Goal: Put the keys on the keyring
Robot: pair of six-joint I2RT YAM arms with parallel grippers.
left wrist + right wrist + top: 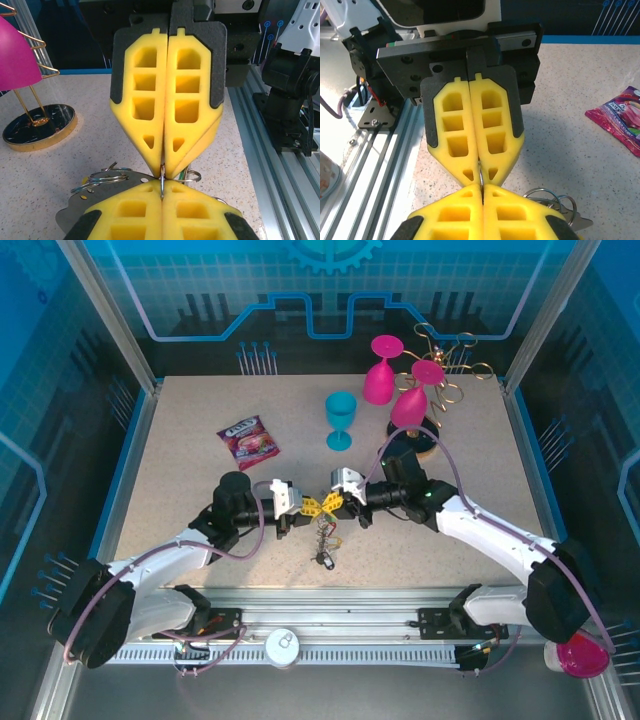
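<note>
My left gripper (303,508) and right gripper (331,503) meet tip to tip over the near middle of the table. Both are shut on the same thin metal wire, the keyring (162,181), which I see edge-on. In the left wrist view my own pads (162,189) pinch its lower part, and the right gripper (164,169) pinches it from the far side. The right wrist view mirrors this, with the keyring (481,178) between my own pads (482,190) and the left gripper (480,171). A bunch of keys (323,535) dangles below the tips. Small split rings (102,176) (552,200) lie beside my pads.
A snack packet (248,443) lies at the left middle of the table. A blue goblet (340,418) stands behind the grippers. Two pink goblets (380,375) hang on the gold wire rack (450,370), whose round base (37,130) sits close behind the right arm. An aluminium rail (330,605) runs along the near edge.
</note>
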